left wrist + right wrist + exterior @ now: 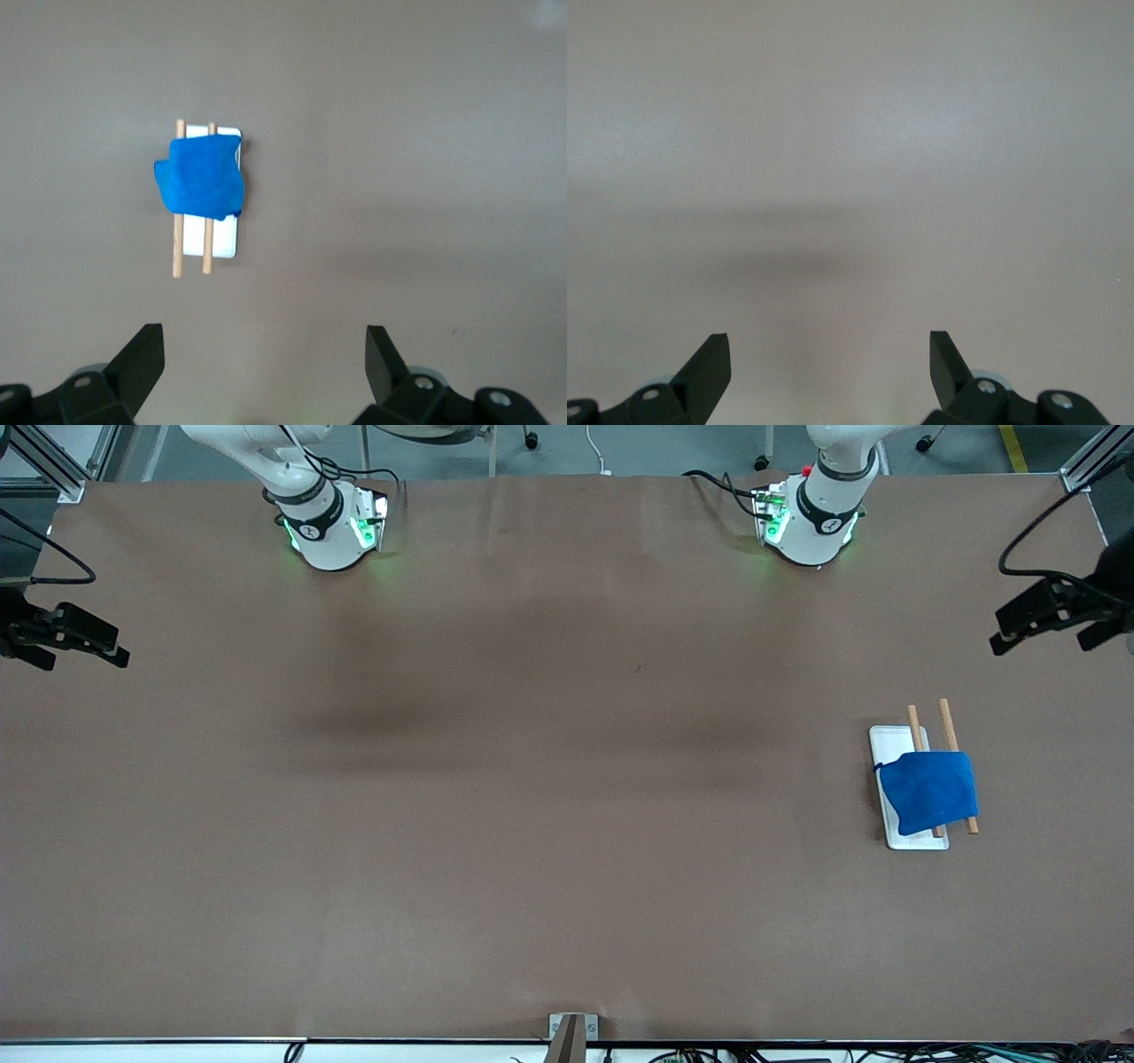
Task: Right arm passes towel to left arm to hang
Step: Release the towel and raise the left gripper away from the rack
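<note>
Brown table (grey floor w/ castors)

Royal-blue towel, white tray w/ 2 tan rods, brown table.

White tray with two wooden rods on brown table

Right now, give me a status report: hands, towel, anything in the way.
Left hand open, empty, above bare table. Right hand open, empty, waiting. Towel draped over two wooden rods on white tray, toward left arm's end. Nothing in the way.
</note>
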`<state>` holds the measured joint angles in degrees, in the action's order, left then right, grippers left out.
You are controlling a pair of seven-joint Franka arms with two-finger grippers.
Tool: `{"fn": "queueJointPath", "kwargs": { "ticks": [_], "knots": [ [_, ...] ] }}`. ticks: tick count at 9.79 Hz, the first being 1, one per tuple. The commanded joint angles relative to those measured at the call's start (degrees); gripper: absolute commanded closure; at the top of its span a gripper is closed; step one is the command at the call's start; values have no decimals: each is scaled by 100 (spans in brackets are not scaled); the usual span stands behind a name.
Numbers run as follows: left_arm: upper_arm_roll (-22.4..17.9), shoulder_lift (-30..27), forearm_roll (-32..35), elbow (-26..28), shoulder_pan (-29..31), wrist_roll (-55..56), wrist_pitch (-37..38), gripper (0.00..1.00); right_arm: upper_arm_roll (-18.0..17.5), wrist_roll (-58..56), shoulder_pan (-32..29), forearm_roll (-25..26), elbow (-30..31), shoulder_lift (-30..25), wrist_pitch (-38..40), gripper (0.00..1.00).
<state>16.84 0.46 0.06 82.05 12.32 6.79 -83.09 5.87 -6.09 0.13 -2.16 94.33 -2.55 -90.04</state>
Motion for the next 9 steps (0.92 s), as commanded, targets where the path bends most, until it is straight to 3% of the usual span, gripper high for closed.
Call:
{"fn": "queueJointPath", "kwargs": {
  "ticks": [1, 3, 9],
  "knots": [
    [-461, -624, -103, 1082, -588, -72, -278, 0, -25, 37, -22, 93, 77, -88, 47, 1],
    [-786, -881, -103, 1497, -1003, -151, -287, 0, -25, 37, -22, 85, 77, -88, 48, 1],
    [-805, -714, 2, 1252, -969, -380, -199, 0, -25, 37, -22, 76, 77, -88, 56, 1]
  ]
}}
